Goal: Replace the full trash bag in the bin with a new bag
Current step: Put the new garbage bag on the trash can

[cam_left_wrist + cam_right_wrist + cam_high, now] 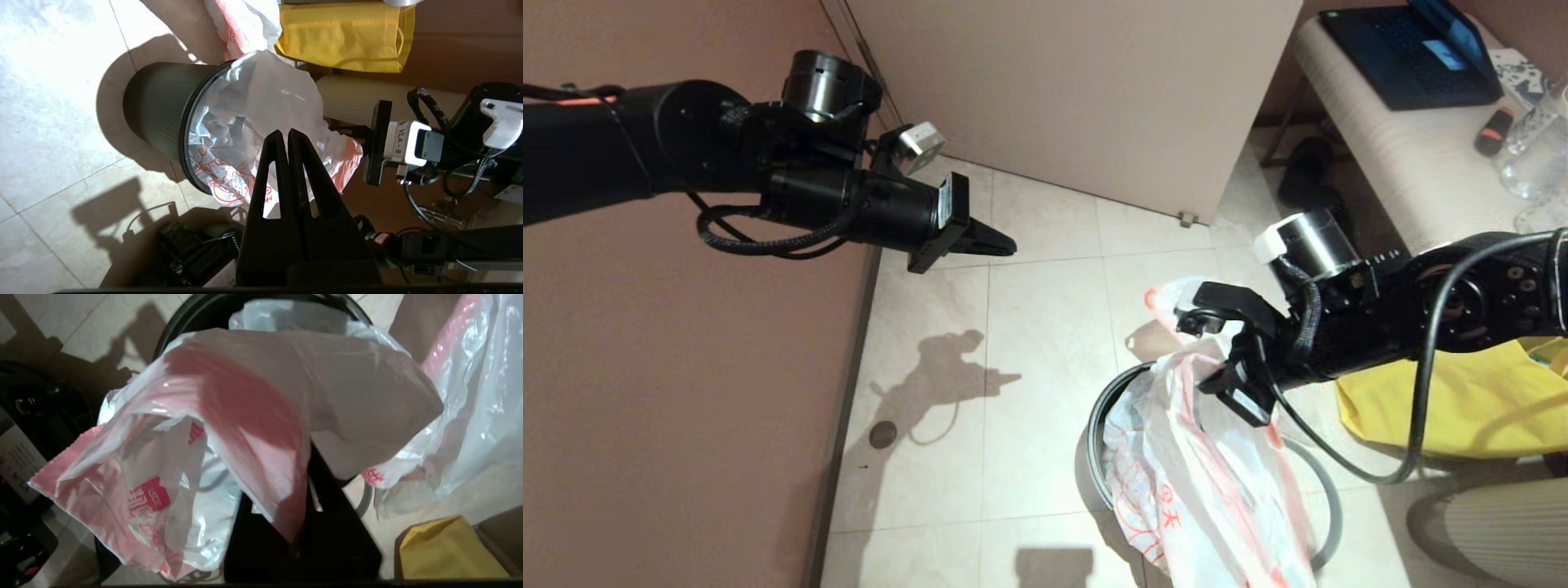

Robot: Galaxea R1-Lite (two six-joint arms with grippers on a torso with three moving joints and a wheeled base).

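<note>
My right gripper [1191, 318] is shut on the pink rim band of the new bag [1176, 490]. The bag is thin white plastic with a red cartoon drawing. It hangs over and into the bin [1097, 425], a round black bucket also seen in the left wrist view [159, 106]. The grey hoop [1331, 506] shows at the bin's right side. In the right wrist view the bag [229, 396] drapes over my fingers and hides their tips. The full trash bag [474, 388] lies on the floor beside the bin; its contents are hidden. My left gripper [1005, 243] hovers shut and empty, high at the left.
A yellow cloth tote [1445, 408] lies right of the bin. The brown wall [645, 408] runs along the left, with a floor drain [882, 434] near it. A bench [1388, 155] with a laptop [1405, 49] stands at the back right, dark shoes [1307, 171] beside it.
</note>
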